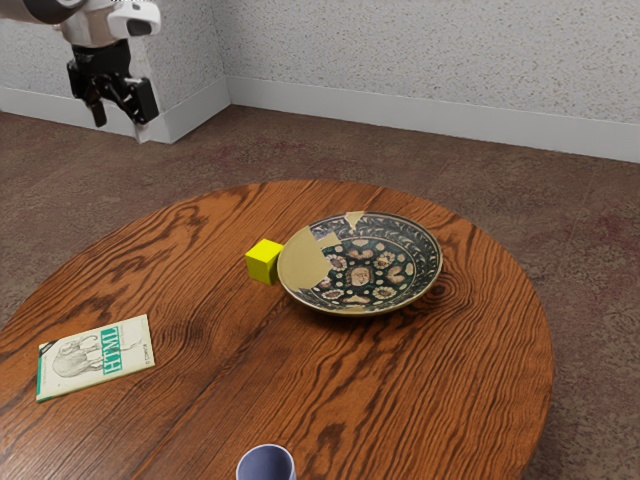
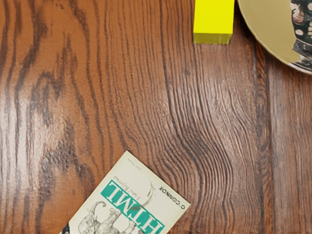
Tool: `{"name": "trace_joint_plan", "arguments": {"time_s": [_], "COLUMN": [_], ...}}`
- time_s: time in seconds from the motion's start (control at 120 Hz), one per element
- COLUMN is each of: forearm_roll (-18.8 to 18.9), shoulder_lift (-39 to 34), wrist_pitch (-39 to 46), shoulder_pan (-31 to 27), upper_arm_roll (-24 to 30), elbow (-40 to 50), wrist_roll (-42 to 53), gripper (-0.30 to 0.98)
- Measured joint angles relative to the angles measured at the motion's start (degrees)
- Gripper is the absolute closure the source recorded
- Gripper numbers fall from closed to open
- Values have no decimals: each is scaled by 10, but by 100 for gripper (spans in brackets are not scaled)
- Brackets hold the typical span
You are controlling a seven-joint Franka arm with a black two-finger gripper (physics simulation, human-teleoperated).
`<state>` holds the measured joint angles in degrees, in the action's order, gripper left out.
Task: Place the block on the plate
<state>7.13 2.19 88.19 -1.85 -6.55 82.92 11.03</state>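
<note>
High above the table, at the exterior view's upper left, my black gripper (image 1: 122, 115) hangs open, its two fingers apart with nothing between them. The yellow block (image 1: 264, 261) rests on the wooden table beside the plate (image 1: 308, 268), right by its rim; in the exterior view it is to the plate's left. The plate is round, dark and patterned, with tan patches. In the wrist view the yellow block (image 2: 213, 17) and part of the plate (image 2: 268, 34) appear, with a narrow strip of wood between them.
An HTML book (image 1: 97, 356) lies flat on the round wooden table (image 1: 420, 390), and the wrist view also has this book (image 2: 126, 200). A bluish cup (image 1: 266, 464) stands at the exterior view's lower edge. Pale walls (image 1: 430, 60) rise beyond the table.
</note>
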Motion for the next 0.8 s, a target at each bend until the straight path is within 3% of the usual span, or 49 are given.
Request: {"name": "trace_joint_plan", "arguments": {"time_s": [0.233, 0.492, 0.8], "forearm_roll": [-2, -21, -18], "shoulder_lift": [21, 135, 247], "wrist_pitch": [26, 158, 217], "shoulder_pan": [3, -18, -50], "upper_arm_roll": [18, 90, 102], "elbow": [28, 49, -28], "wrist_roll": [39, 211, 407], "gripper": [0, 0, 0]}}
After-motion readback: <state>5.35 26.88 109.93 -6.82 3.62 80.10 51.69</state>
